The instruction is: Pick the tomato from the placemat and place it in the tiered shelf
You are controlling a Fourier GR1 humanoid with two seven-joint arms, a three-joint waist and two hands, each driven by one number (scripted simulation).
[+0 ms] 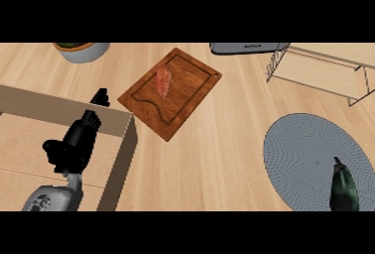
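The black left hand (pixel 73 144) sits at 9 o'clock over a pale wooden ledge (pixel 44 106). Its fingers (pixel 99 96) are nearly straight, pointing toward 12, and hold nothing. The round grey woven placemat (pixel 307 149) lies at 4 o'clock, well apart from those fingers. A dark, greenish-black long shape (pixel 343 186) stands on its lower right part. I cannot tell whether that is the right hand, nor where the tomato is. The light wood and wire tiered shelf (pixel 322 72) is at 2 o'clock. A brown wooden cutting board (pixel 183 99) near 12 carries a reddish oblong piece (pixel 163 79).
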